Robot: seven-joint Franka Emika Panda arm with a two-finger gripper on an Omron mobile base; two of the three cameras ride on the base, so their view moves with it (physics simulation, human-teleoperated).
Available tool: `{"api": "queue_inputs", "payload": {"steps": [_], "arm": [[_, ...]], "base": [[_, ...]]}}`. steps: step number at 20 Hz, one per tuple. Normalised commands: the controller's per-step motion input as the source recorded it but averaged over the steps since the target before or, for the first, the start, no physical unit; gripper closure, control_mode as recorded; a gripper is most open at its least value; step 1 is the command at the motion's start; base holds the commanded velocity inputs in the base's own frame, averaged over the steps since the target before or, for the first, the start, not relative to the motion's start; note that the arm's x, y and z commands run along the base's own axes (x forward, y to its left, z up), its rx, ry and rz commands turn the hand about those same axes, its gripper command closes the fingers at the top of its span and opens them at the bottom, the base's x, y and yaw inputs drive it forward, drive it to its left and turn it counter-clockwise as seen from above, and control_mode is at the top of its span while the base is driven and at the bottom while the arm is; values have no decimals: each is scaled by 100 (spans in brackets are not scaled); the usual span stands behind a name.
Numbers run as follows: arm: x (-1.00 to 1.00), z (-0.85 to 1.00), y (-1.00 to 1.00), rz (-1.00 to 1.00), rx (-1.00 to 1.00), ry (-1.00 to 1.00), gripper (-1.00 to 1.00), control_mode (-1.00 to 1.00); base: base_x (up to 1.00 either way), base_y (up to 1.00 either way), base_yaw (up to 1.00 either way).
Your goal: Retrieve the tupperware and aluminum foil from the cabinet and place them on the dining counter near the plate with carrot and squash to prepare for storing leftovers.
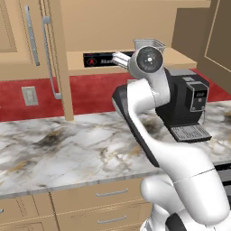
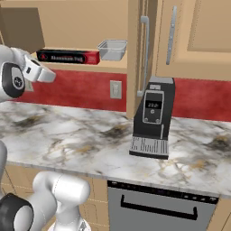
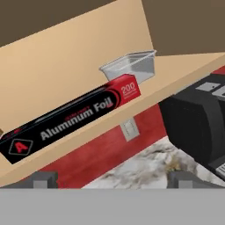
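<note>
The aluminum foil (image 3: 72, 117) lies on the open cabinet (image 2: 118, 65) shelf, with the tupperware (image 3: 130, 67) just past its red end, toward two o'clock in the hand view. There the gripper (image 3: 113, 178) stands spread and empty. The left base view probably hides most of the tupperware behind the arm.

Translucent plastic tupperware (image 3: 132, 67), matt wooden cabinet (image 3: 66, 57), veined marble counter (image 1: 67, 153)

base views flank arm, hand view nearer, all facing cabinet (image 1: 54, 27)
</note>
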Motion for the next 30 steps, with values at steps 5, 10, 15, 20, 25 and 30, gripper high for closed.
{"api": "queue_inputs", "payload": {"steps": [5,10,15,20,25,30], "arm": [[0,14,0,-4,21,0,-100,-100],[0,0,0,-4,27,0,-100,-100],[0,0,-1,0,29,6,-100,-100],[0,-14,0,0,36,20,-100,-100],[3,-6,0,0,39,33,-100,-100],[6,-4,0,0,36,22,-100,-100]], "base": [[0,0,0],[0,0,0],[0,0,0],[0,0,0],[0,0,0],[0,0,0]]}}
